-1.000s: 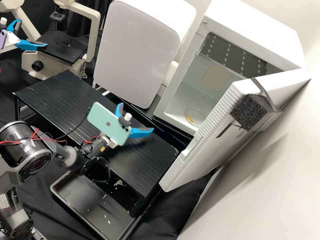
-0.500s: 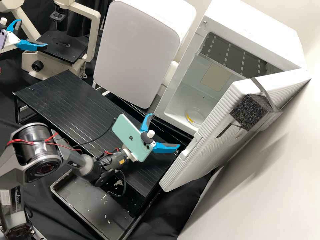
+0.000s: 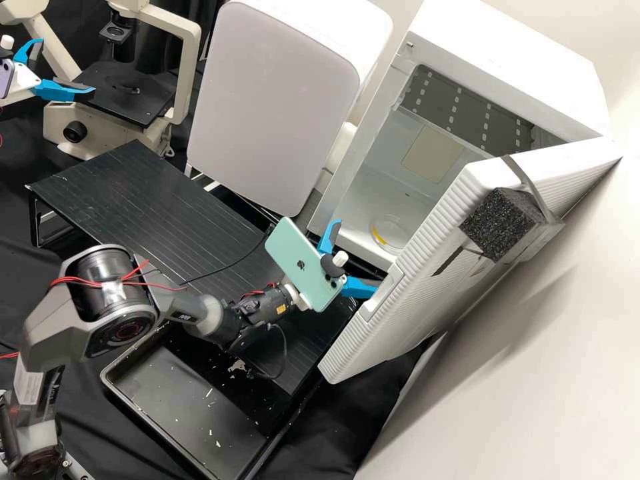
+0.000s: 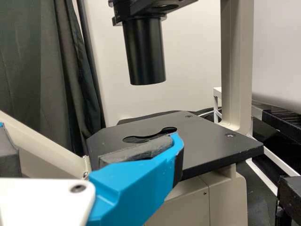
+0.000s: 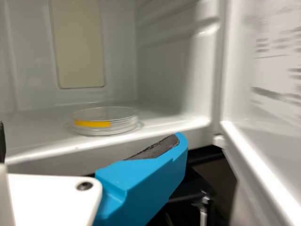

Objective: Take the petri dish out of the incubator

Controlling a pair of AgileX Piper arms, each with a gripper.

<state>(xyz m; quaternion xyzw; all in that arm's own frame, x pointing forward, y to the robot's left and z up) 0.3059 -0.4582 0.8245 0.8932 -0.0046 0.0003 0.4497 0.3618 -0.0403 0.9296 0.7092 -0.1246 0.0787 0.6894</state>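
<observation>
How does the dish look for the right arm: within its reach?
Probably yes: the door is open, the right gripper, open too, faces the dish, and nothing seems between them.

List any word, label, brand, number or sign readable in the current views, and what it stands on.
None clear enough to quote.
Green phone on the right arm: wordless logo.
White label, same arm: too small.
Pale print near its wrist: too small.
Yellow tape on petri dish: nothing legible.
Grey marks inside incubator door: too blurred.
</observation>
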